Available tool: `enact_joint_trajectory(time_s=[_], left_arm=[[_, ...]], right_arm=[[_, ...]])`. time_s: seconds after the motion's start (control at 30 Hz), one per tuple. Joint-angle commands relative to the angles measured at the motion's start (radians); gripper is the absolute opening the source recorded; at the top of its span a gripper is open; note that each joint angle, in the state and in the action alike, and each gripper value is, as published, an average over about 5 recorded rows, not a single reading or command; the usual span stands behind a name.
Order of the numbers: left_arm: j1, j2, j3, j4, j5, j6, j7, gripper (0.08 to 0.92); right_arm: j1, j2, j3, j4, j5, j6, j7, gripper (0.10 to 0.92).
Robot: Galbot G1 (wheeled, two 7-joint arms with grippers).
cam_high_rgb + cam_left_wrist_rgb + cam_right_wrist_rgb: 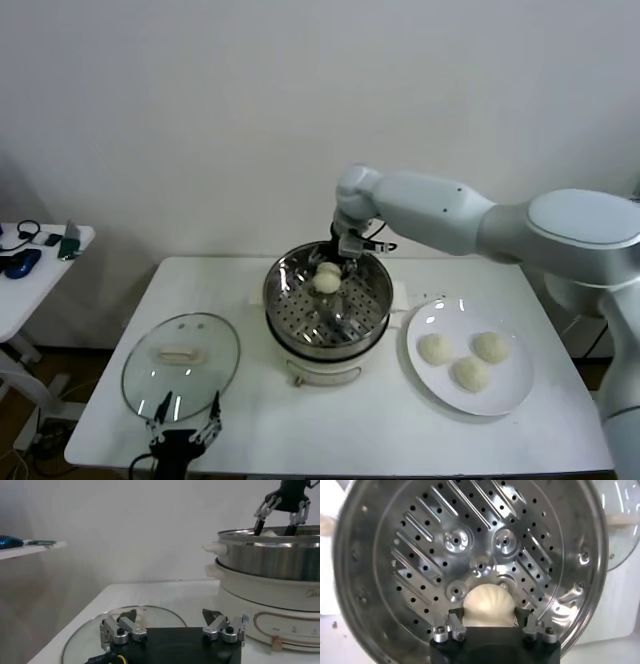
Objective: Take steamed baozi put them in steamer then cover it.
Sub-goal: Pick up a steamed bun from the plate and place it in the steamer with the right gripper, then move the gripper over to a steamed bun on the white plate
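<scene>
My right gripper point(330, 272) is opening to let go of one cream-white baozi point(327, 281) over the shiny steel steamer point(276, 303), at about rim height. In the right wrist view the baozi point(487, 604) sits between the fingers point(455, 617), above the perforated floor point(470, 545). Three more baozi point(434, 348) point(490, 346) point(471, 374) lie on the white plate point(505, 402) to the right. The glass lid point(180, 362) lies flat on the table at the left. My left gripper point(183, 432) is open and empty at the lid's near edge; it also shows in the left wrist view point(172, 622).
The steamer stands on a white electric pot base point(318, 368) at the table's middle, seen from the side in the left wrist view point(270, 592). A small side table point(40, 255) with several small items stands at the far left. A white wall is behind.
</scene>
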Motion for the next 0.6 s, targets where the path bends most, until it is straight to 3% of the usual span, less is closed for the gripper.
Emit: enact_joint_trajectory(time_s=[0.03, 0.17, 0.3, 0.47, 0.6], left_arm=[[0.003, -0.002, 0.001, 0.002, -0.001, -0.003, -0.005, 0.823], [0.006, -0.004, 0.001, -0.001, 0.002, -0.004, -0.005, 0.823], [0.009, -0.007, 0.003, -0.006, 0.006, -0.004, -0.005, 0.823], [0.01, -0.006, 0.009, -0.01, 0.015, -0.005, -0.004, 0.823], [0.007, -0.004, 0.016, -0.004, 0.016, -0.009, -0.004, 0.823]], right_arm=[[-0.032, 0.028, 0.021, -0.066, -0.016, 0.027, 0.014, 0.736], [0.062, -0.013, 0.012, -0.006, 0.115, 0.019, -0.009, 0.81], [0.277, -0.099, -0.135, 0.121, 0.464, -0.056, -0.067, 0.822], [0.606, -0.293, -0.515, 0.374, 1.001, -0.418, -0.16, 0.823], [0.743, -0.466, -0.724, 0.58, 1.089, -0.713, -0.13, 0.823]])
